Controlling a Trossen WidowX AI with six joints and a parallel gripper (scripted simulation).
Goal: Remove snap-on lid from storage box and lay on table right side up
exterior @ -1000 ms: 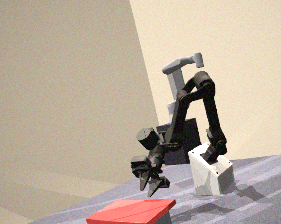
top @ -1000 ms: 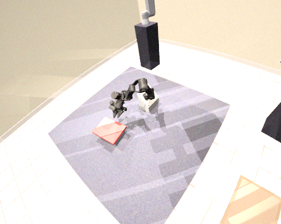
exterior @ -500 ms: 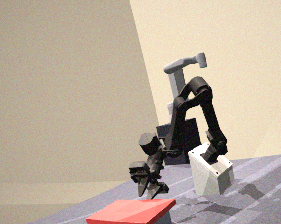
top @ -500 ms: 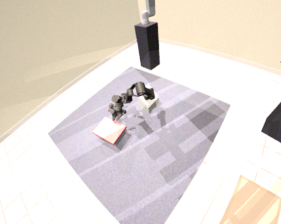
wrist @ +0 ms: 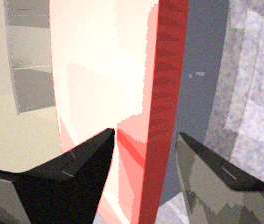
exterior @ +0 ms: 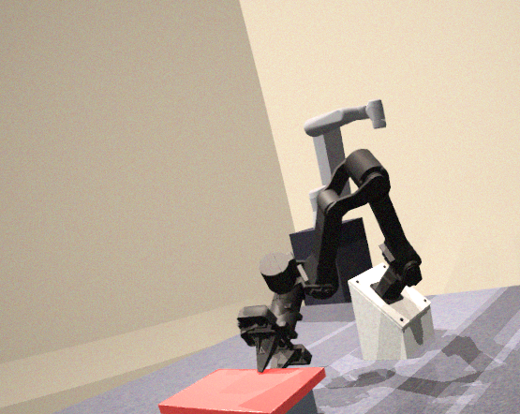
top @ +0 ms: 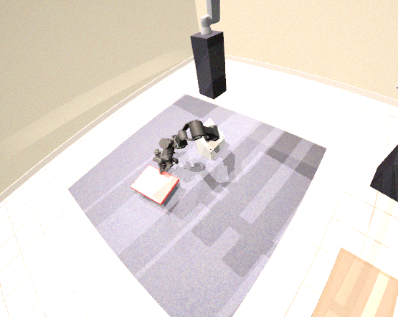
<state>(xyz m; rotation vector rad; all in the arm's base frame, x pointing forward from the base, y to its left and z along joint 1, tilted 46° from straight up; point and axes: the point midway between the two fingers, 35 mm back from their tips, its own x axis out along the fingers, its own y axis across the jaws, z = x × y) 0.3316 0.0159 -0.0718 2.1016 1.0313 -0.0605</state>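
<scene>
The red lid (top: 154,184) (exterior: 246,391) (wrist: 103,75) sits flat on top of the blue-grey storage box (exterior: 304,405) (wrist: 198,100); its top looks washed out to white in the top view and the wrist view. My gripper (top: 164,172) (exterior: 271,369) (wrist: 145,137) is partly open at the lid's edge nearest the arm's base. In the wrist view the left fingertip is over the lid's top and the right one is just outside its red rim, with gaps showing between the tips. Whether either tip touches the lid is not clear.
The arm's white base block (top: 204,150) (exterior: 382,337) stands behind the box. A dark pedestal (top: 211,64) (exterior: 354,239) with a grey arm stands farther back. Another dark block (top: 393,176) is at the far right. The patterned grey-purple surface (top: 160,247) extends around the box.
</scene>
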